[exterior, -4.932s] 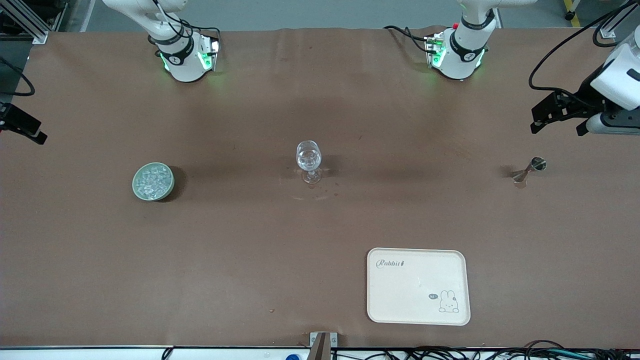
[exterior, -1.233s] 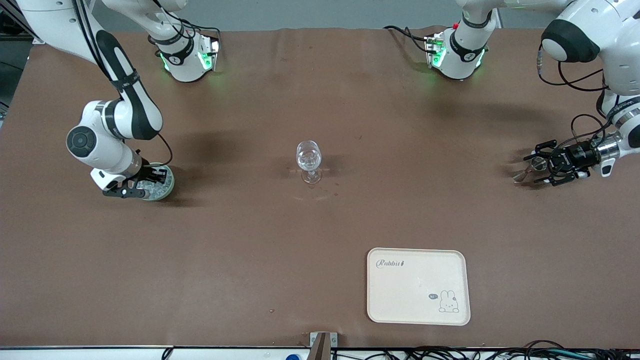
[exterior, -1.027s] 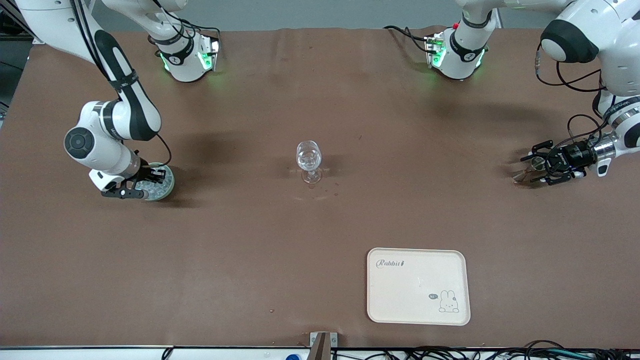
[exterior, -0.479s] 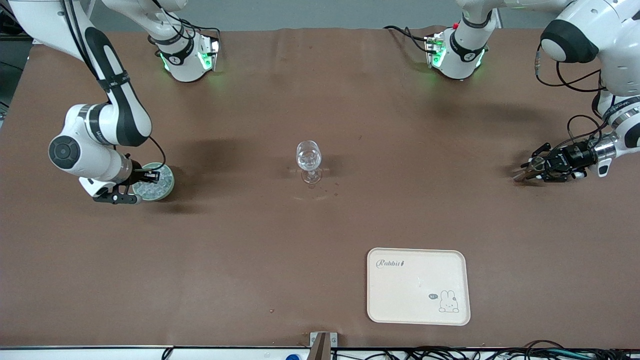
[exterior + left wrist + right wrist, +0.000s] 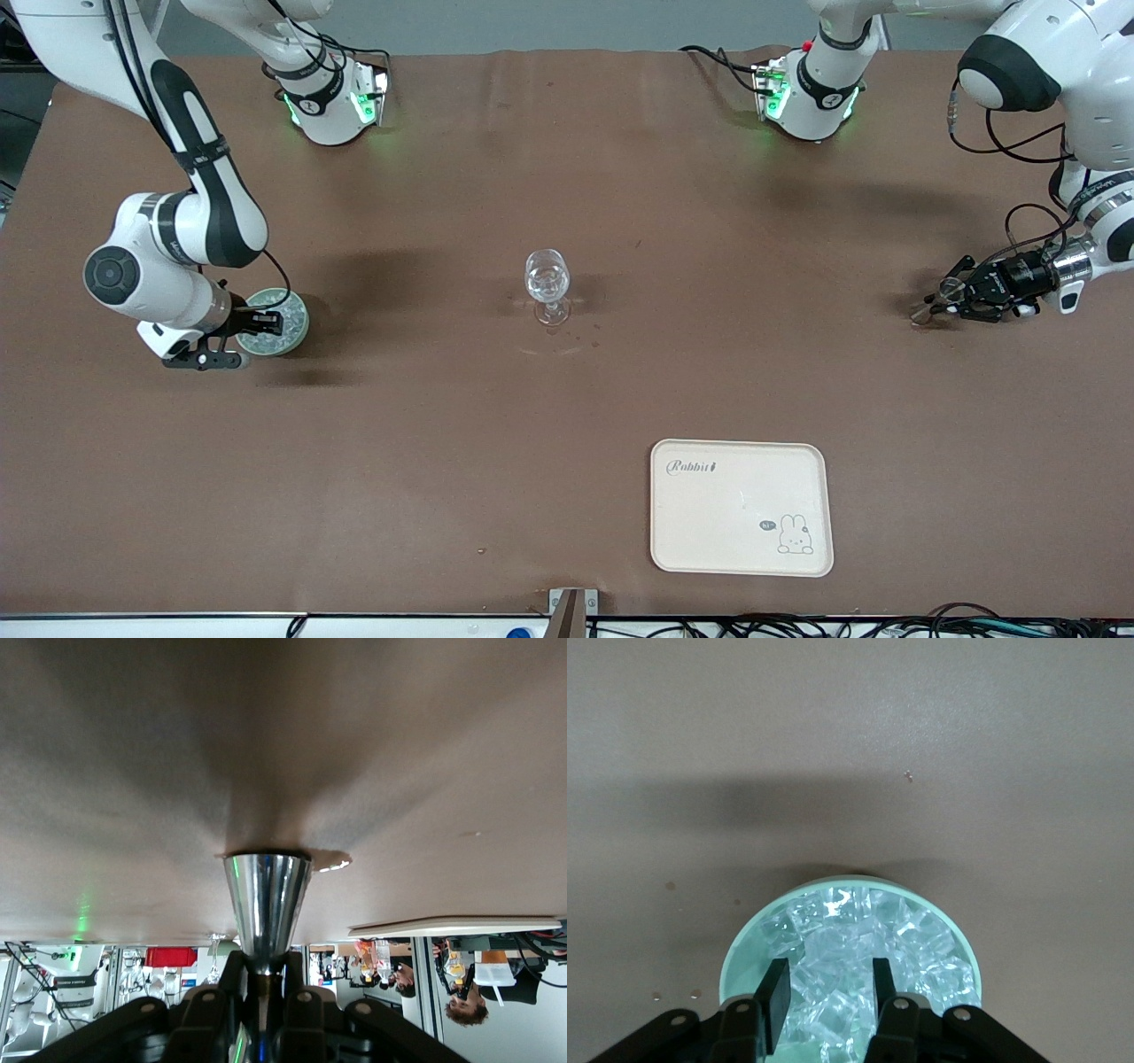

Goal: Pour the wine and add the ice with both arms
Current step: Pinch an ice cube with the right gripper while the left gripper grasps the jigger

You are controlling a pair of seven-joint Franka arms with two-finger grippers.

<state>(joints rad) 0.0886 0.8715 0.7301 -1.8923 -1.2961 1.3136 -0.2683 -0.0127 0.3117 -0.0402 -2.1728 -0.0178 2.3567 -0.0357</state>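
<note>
A tray [image 5: 700, 532] lies nearest the front camera. Farther, the right gripper [image 5: 826, 992] hangs over the ice [image 5: 859, 948] in its bowl [image 5: 297, 323], fingers apart; the left gripper [image 5: 950, 297] is clamped on the jigger [image 5: 266, 904].

tray [image 5: 741, 508]: cream, rounded rectangle – "Rabbit" lettering plus bunny drawing, near the front edge, toward the left arm's end
tablecloth [image 5: 443, 443]: brown, covers the whole table, faint creases
cables [image 5: 797, 627]: black bundle along the front edge – below the tray
bracket [image 5: 571, 611]: small metal piece, mid front edge
</note>
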